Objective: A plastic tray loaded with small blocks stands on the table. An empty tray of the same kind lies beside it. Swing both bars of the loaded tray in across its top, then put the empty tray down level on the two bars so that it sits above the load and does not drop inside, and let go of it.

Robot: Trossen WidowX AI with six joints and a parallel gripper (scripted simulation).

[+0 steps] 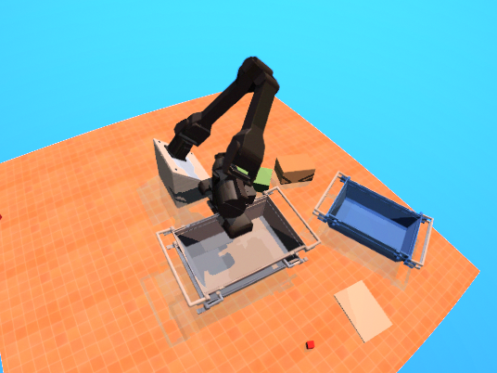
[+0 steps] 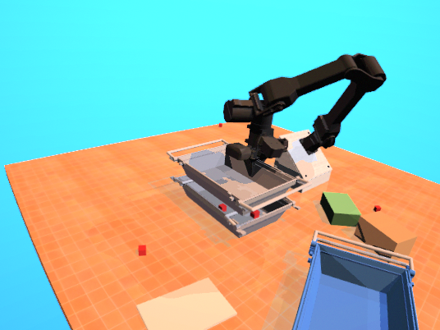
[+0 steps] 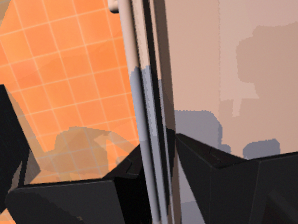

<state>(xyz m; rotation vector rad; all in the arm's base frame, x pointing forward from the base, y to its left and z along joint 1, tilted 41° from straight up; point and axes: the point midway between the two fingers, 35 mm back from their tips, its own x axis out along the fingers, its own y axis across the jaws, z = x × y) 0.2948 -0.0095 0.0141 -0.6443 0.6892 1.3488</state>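
Observation:
My gripper is shut on one long wall of the empty grey tray. It holds this tray right over the loaded grey tray, close above it and roughly parallel to it. The held tray's own wire bars stick out past its ends. Two small red blocks show in the top of the loaded tray. The held tray hides most of that tray's bars, so I cannot tell whether the two trays touch.
A blue tray lies to the right. A green block and a brown block lie near the white arm base. A flat tan plate and a loose red cube lie in front.

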